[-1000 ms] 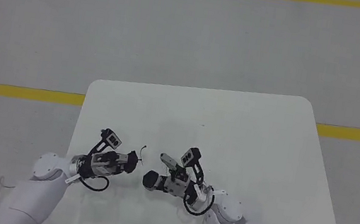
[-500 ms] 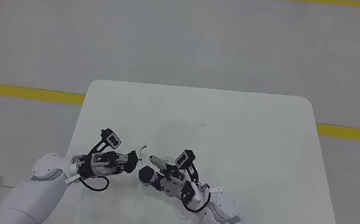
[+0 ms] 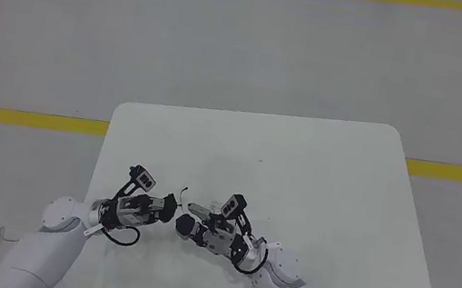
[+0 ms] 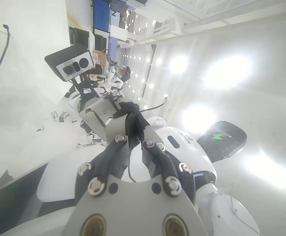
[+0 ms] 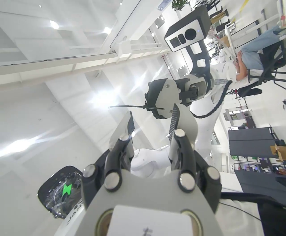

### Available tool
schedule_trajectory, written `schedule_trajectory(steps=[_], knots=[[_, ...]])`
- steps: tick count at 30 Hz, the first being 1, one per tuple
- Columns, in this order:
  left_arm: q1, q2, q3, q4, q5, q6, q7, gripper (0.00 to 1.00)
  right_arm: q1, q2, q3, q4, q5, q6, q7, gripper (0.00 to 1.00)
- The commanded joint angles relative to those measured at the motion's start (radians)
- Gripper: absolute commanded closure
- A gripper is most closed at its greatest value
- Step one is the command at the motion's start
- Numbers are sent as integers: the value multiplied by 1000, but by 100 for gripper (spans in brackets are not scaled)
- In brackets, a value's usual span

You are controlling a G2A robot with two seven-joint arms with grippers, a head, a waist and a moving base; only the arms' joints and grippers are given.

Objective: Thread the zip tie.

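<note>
White table, over its near edge: the left gripper is clamped on the thin black zip tie, whose curved tail juts free. Facing it, just beside, the right gripper stands half open.

Zip tie black, apparently plain; left gripper grey with black pads; table beneath it white.

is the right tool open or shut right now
Open. The right tool has its fingers apart with nothing between them; the zip tie is held by the left tool.
</note>
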Motion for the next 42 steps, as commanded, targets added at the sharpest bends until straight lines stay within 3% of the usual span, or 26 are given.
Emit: schedule_trajectory(steps=[1, 18, 28, 42], knots=[[0, 0, 0, 0, 0, 0, 0, 100, 2, -1, -2, 2, 5, -2, 1, 69], [0, 0, 0, 0, 0, 0, 0, 100, 13, -11, -14, 18, 18, -11, -8, 80], [0, 0, 0, 0, 0, 0, 0, 100, 18, -14, -13, 26, 16, -18, -17, 100], [0, 0, 0, 0, 0, 0, 0, 100, 7, -8, 16, 25, -4, -34, -27, 100]])
